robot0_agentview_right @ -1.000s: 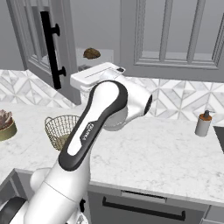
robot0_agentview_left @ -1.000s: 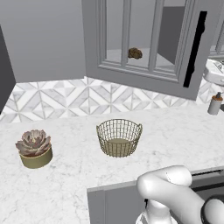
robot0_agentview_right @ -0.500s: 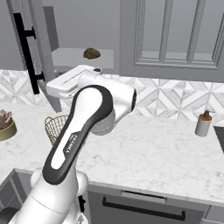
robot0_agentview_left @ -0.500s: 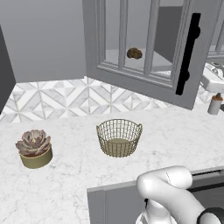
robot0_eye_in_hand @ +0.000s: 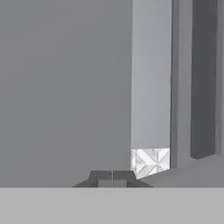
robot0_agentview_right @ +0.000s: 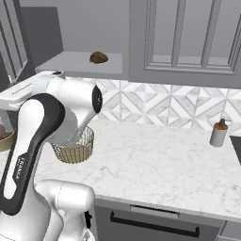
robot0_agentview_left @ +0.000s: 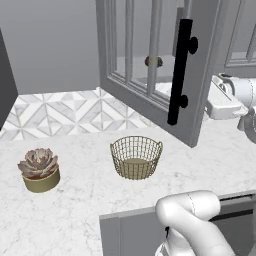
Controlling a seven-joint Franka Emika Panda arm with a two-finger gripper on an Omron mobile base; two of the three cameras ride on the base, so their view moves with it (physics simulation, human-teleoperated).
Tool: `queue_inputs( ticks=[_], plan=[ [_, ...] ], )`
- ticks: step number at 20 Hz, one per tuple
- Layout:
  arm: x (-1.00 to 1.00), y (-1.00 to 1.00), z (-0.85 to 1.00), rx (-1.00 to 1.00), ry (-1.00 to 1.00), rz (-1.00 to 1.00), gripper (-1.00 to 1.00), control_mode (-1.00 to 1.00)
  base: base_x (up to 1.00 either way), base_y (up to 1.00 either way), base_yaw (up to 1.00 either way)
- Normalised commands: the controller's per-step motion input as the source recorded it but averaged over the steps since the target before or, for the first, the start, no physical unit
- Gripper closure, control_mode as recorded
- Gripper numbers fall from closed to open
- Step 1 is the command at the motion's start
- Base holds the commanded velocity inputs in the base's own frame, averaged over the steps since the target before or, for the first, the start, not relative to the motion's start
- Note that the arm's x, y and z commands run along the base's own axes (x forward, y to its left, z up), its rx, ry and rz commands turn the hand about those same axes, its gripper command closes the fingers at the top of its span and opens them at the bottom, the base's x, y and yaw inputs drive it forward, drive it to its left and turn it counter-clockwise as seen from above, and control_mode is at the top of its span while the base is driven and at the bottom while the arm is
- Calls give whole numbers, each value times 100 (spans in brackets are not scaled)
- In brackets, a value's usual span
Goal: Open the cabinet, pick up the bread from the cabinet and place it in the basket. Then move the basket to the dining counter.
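Observation:
The cabinet door, glass-paned with a long black bar handle, stands swung wide open. Through its panes the small brown bread shows on the cabinet shelf, and it lies in plain sight there in the right base view. Below the door, the golden wire basket stands empty on the counter; my arm partly covers the basket. My white hand reaches in behind the door's free edge. My gripper is shut with nothing between its tips, close to a flat grey face. The dining counter is out of view.
A pinkish succulent in a tan pot sits at the counter's left. A soap dispenser stands at the right by the patterned backsplash. A glass-paned cabinet hangs to the right of the open one.
The cabinet door has swung further open, its handle travelling left, and my hand has followed behind its edge. The bread is now plainly exposed in the right base view. The basket has not moved.

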Motion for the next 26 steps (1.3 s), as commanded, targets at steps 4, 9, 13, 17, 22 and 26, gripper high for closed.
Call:
queue_inputs(
  ticks=[4, 9, 13, 17, 22, 26],
  plan=[
    [-6, 96, 0, -4, 0, 0, 100, -100, 0, 0, 0],
    [0, 81, 0, -1, 0, 0, 100, -100, 0, 0, 0],
    [0, 68, -2, 0, 0, 0, 100, -100, 0, 0, 0],
    [4, 62, 0, 0, 0, 0, 100, -100, 0, 0, 0],
    [6, 42, 0, 0, 1, 2, 100, -100, 0, 0, 0],
    [0, 46, 0, 0, 1, 0, 100, -100, 0, 0, 0]
  ],
)
